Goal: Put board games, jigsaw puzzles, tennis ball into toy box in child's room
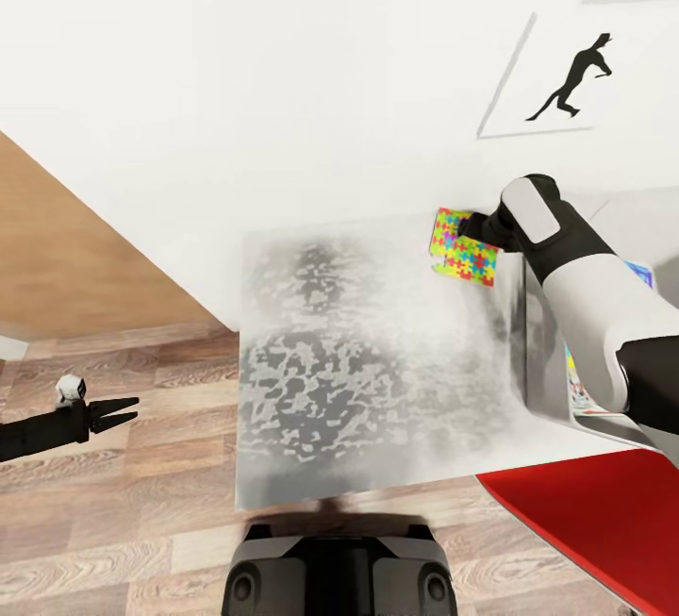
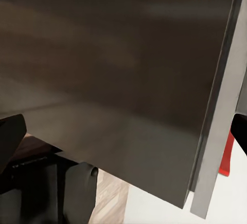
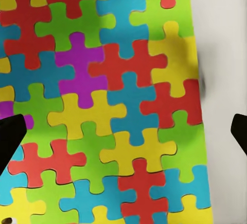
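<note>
Right wrist view showed one jigsaw puzzle (image 3: 108, 105) lying flat on the counter (image 3: 226, 54), directly beneath the right gripper (image 3: 123, 131), its jaws spread wide. Far aside, the left gripper (image 1: 118, 411) hung open above the floor (image 1: 141, 541).

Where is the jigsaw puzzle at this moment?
In the head view the jigsaw puzzle lies flat at the far right corner of the grey table, by the white wall, directly beneath the right tool, next to the toy box.

White wall (image 1: 236, 50) with silhouette pictures (image 1: 561, 78), wood-plank floor (image 1: 113, 522), mottled grey table (image 1: 358, 361).
</note>
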